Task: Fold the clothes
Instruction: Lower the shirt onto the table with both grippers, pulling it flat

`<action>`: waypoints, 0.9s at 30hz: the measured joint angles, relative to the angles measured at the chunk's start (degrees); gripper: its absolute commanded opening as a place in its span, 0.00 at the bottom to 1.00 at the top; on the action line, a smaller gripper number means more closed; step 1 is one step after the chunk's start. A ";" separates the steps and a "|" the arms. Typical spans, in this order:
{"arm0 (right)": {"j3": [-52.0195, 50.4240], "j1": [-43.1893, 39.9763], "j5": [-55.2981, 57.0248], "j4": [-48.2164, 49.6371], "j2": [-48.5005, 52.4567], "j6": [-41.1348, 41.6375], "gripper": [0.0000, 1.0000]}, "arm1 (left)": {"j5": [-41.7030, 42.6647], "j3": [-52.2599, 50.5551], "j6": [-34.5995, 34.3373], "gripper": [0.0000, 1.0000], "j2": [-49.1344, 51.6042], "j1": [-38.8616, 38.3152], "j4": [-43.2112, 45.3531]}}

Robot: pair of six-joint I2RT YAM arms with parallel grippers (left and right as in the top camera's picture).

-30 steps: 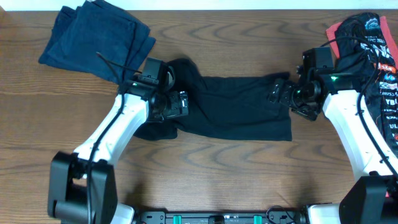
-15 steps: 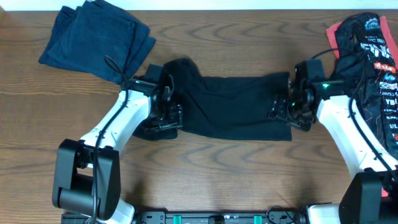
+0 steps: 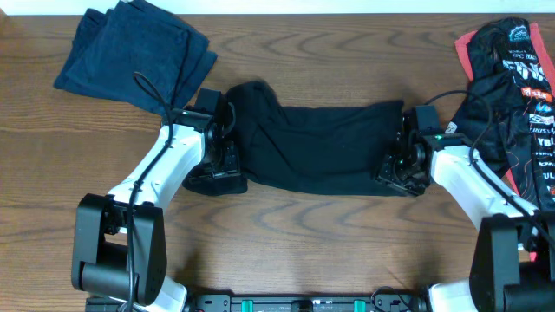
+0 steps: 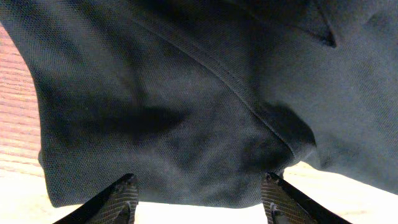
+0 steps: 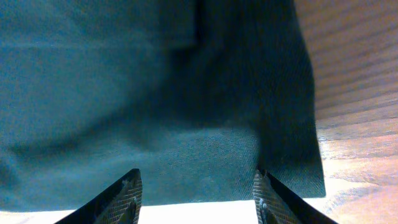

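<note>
A black garment (image 3: 316, 147) lies spread across the middle of the table. My left gripper (image 3: 218, 172) sits low at its left front corner, and the left wrist view shows its fingers (image 4: 200, 200) open with the dark cloth's edge (image 4: 186, 112) just ahead of them. My right gripper (image 3: 397, 173) sits at the garment's right front corner. The right wrist view shows its fingers (image 5: 198, 198) open over the dark cloth (image 5: 155, 112), with the hem between the tips. Neither gripper is closed on the fabric.
A folded dark blue garment (image 3: 134, 54) lies at the back left. A pile of black and red printed clothes (image 3: 516, 78) sits at the right edge. Bare wooden table (image 3: 312, 243) runs along the front.
Both grippers have moved down toward the front of the table, from the garment's middle sides to its front corners. The garment's right edge has not moved.
</note>
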 measured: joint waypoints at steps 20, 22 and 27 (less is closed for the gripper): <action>-0.57 0.00 2.56 0.48 3.56 2.82 0.02 | -0.68 -3.13 0.92 0.27 6.99 0.04 3.63; -0.57 -0.02 3.32 -0.28 3.61 3.89 0.02 | -0.92 -3.02 1.11 0.20 7.10 0.20 3.17; -0.46 -0.50 4.59 -2.54 3.61 5.46 0.01 | 0.52 -2.89 1.33 0.06 7.54 0.26 -1.14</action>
